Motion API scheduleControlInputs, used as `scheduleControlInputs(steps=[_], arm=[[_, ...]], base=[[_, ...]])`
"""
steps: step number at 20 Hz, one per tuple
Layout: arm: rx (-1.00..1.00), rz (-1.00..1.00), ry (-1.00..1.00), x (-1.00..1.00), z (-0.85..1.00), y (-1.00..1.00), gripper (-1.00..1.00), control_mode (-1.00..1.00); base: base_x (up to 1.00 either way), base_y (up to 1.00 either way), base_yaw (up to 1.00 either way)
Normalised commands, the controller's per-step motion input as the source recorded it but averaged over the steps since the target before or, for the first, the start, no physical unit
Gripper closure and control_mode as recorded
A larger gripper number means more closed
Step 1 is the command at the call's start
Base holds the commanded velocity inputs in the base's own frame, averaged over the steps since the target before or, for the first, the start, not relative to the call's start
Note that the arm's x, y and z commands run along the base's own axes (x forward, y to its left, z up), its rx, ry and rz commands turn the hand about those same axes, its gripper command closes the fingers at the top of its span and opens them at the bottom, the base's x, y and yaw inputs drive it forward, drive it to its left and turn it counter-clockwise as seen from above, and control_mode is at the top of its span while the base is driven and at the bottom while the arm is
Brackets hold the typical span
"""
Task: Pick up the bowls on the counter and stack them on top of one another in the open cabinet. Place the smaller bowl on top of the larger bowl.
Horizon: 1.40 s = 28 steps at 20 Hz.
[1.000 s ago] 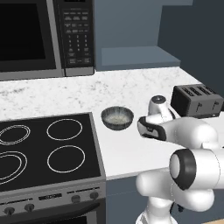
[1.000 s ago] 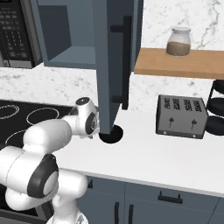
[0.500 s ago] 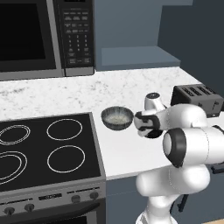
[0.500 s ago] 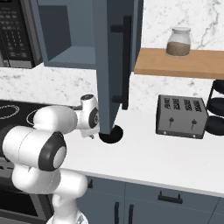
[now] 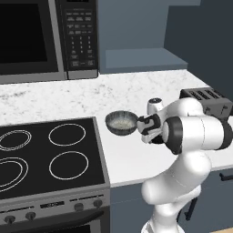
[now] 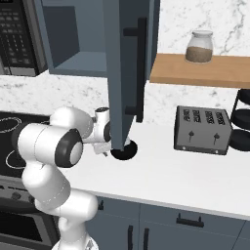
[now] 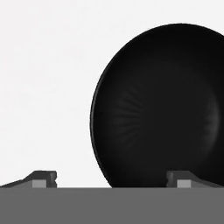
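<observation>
I've got the gripper low over the counter, jaws spread wide and empty, one fingertip at the bottom left of the hand view and the other at the bottom right. The black bowl takes up the right half of that view, its left rim lying between the two tips, the right tip in front of the bowl's dark inside. In the right base view that bowl sits at centre frame on the counter, partly behind the cabinet door, with my hand just left of it. In the left base view the grey bowl rests at centre frame, just beside the stovetop, close to my wrist. The cabinet shelf shows at upper centre, the microwave at upper left, the toaster at right.
</observation>
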Motion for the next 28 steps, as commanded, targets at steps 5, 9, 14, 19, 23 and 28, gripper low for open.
scheduleControlInputs(steps=[5,9,14,19,23,28], arm=[[0.00,0.00,0.00,0.30,-0.32,-0.13,-1.00,-1.00],[0.00,0.00,0.00,0.11,-0.24,-0.10,1.00,-1.00],[0.00,0.00,0.00,0.00,-0.04,0.00,1.00,-1.00],[0.00,0.00,0.00,0.00,0.01,0.00,1.00,-1.00],[0.01,0.00,-0.05,-0.11,0.37,0.00,1.00,-1.00],[0.02,0.00,-0.23,-0.28,0.89,0.00,1.00,-1.00]], base=[[0.00,0.00,0.00],[0.00,0.00,0.00],[0.00,0.00,0.00],[0.00,0.00,0.00],[0.00,0.00,0.00],[0.00,0.00,0.00]])
